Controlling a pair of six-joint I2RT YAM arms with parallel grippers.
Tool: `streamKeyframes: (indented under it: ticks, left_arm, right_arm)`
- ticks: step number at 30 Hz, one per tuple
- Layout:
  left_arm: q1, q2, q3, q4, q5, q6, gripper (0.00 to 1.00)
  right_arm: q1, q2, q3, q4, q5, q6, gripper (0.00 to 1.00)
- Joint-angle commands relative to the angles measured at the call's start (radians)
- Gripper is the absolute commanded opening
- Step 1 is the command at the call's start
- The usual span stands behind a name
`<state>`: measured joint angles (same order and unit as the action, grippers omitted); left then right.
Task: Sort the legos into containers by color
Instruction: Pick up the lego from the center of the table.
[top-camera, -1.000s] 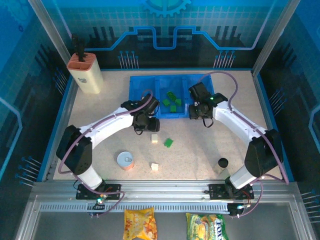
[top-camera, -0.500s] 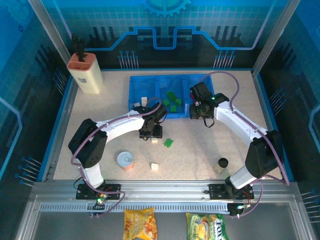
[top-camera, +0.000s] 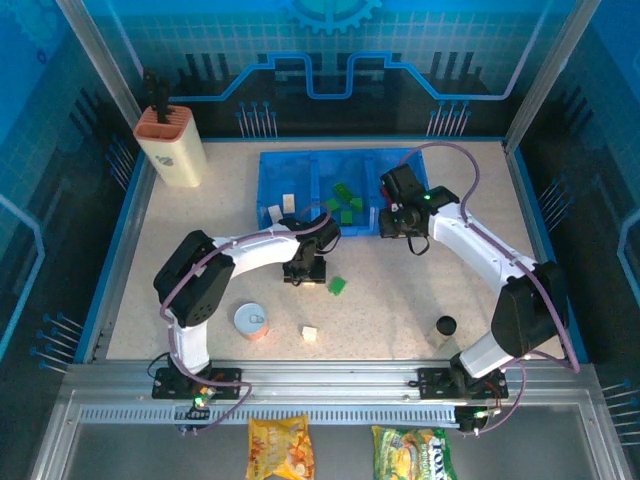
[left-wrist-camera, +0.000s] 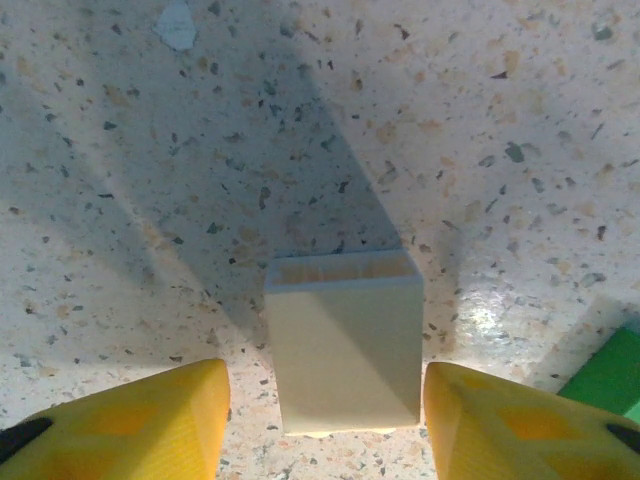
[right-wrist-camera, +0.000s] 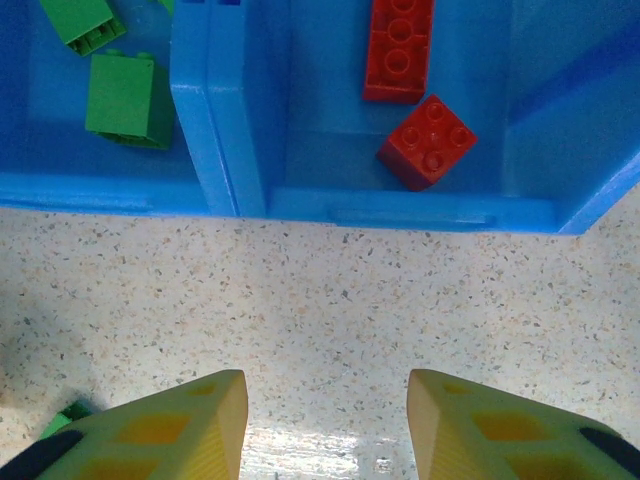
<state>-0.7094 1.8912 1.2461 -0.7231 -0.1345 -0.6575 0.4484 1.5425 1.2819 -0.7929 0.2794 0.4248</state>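
My left gripper (top-camera: 303, 270) hangs low over the table just in front of the blue tray (top-camera: 300, 162). In the left wrist view a cream lego (left-wrist-camera: 345, 350) lies between its yellow fingertips (left-wrist-camera: 325, 400), with a small gap on each side, so the gripper is open. A green lego (top-camera: 337, 286) (left-wrist-camera: 610, 375) lies just to its right, and another cream lego (top-camera: 310, 333) sits nearer the front. My right gripper (top-camera: 400, 224) (right-wrist-camera: 327, 410) is open and holds nothing, at the tray's front wall (right-wrist-camera: 400, 210). Red legos (right-wrist-camera: 428, 140) lie in the right compartment, green legos (right-wrist-camera: 125, 100) (top-camera: 345, 202) in the middle, cream legos (top-camera: 280, 207) in the left.
A round silver can (top-camera: 251, 321) stands at the front left and a small black cap (top-camera: 446, 325) at the front right. A cream holder with an orange top (top-camera: 171, 145) stands at the back left corner. A blue rim borders the table.
My left gripper has come forward from the tray's front edge and dropped over the cream lego, its elbow swinging right. The right arm has hardly moved.
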Motion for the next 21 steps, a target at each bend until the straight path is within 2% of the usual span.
streamKeyframes:
  ticks: [1,9,21]
  left_arm:
    - [-0.009,0.011,-0.003,0.0,0.006,-0.025,0.52]
    - [-0.012,0.02,-0.001,-0.001,0.004,-0.021,0.44]
    - [-0.014,-0.009,-0.004,-0.007,-0.003,-0.014,0.38]
  right_arm:
    - [-0.014,-0.036,-0.015,-0.017,-0.003,-0.008,0.47]
    - [-0.012,-0.047,-0.011,-0.024,-0.003,-0.006,0.47]
    - [-0.013,-0.064,-0.003,-0.038,0.002,-0.001,0.47]
